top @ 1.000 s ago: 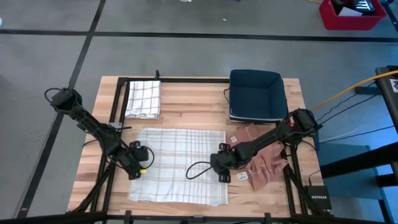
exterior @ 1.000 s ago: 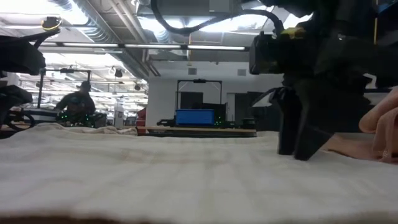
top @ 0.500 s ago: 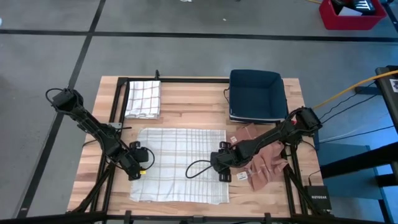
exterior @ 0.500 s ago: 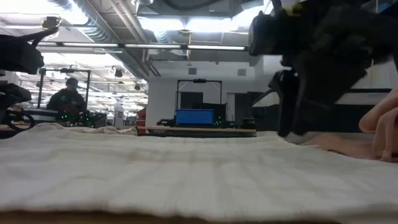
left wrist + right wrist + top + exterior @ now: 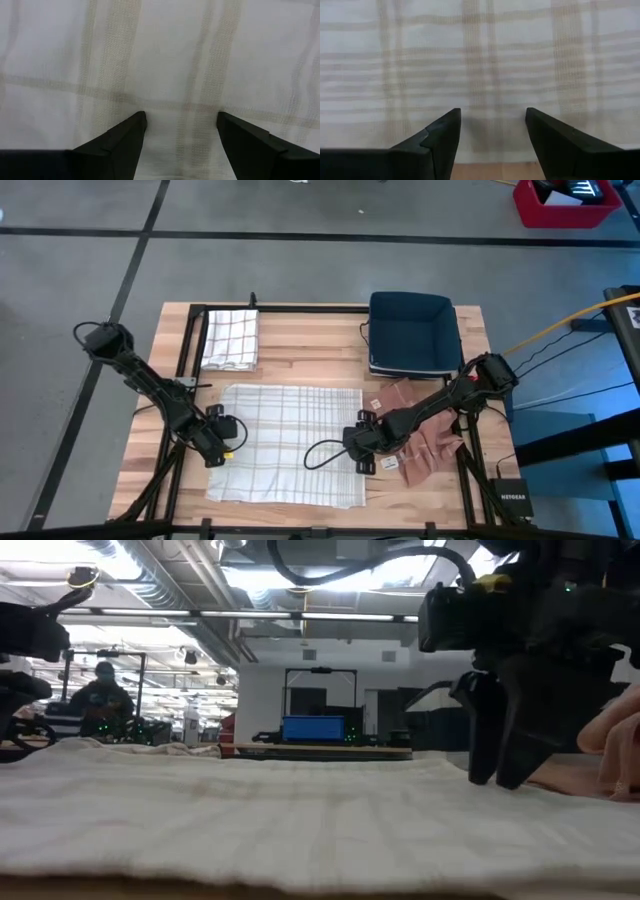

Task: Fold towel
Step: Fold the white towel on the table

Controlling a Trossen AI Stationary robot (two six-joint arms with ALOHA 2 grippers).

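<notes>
Towel (image 5: 290, 444) flat on wood table (image 5: 310, 350), lab room bkgd.

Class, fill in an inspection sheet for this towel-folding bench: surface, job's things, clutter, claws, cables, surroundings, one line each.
Surface: wooden table, black frame at its edges.
Job's things: plaid towel spread flat at the middle.
Clutter: folded checked towel at the far left; dark blue bin at the far right; brownish cloths beside the right arm.
Claws: left claw open over the plaid towel's left edge; right claw open over its right edge; neither holds anything.
Cables: black cable loop on the right arm, hanging above the plaid towel; yellow cable off the table.
Surroundings: grey floor; red crate; a person far behind.
</notes>
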